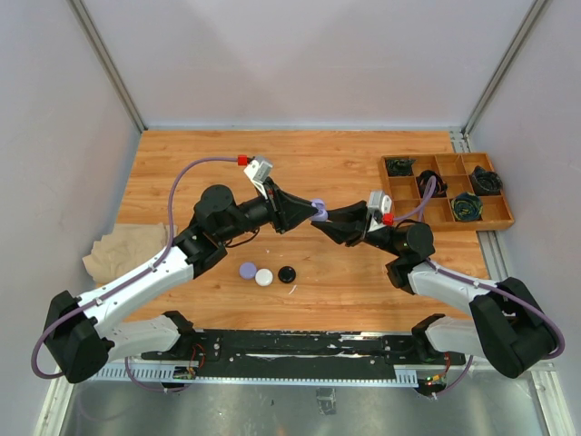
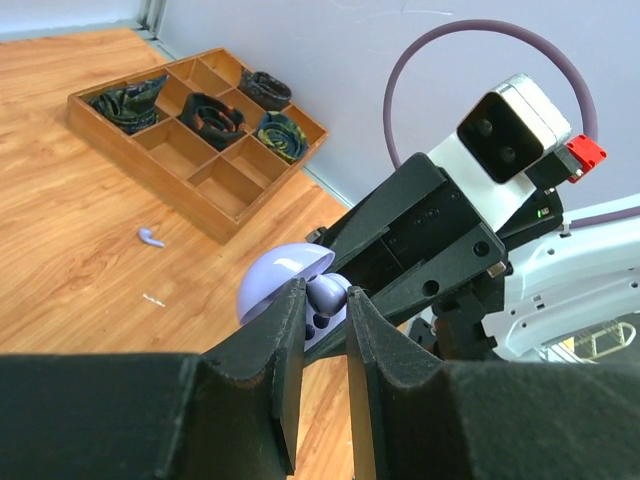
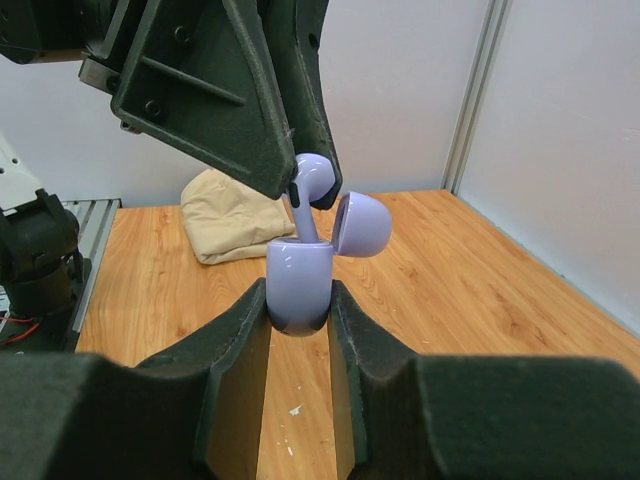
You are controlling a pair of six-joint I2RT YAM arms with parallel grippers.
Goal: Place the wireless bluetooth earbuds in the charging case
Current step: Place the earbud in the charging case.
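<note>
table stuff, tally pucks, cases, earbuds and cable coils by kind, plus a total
pucks: 3 (lavender, white, black)
open case: 1, lavender, held
earbuds: 2, both lavender (held, loose)
cable coils: 4 ()
total: 10

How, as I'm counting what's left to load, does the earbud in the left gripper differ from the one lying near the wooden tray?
The held earbud is pinched in the left gripper, off the table; the loose earbud lies on the table, untouched. The held earbud points stem-down into the open lavender case; the loose earbud lies flat. Both are lavender.
</note>
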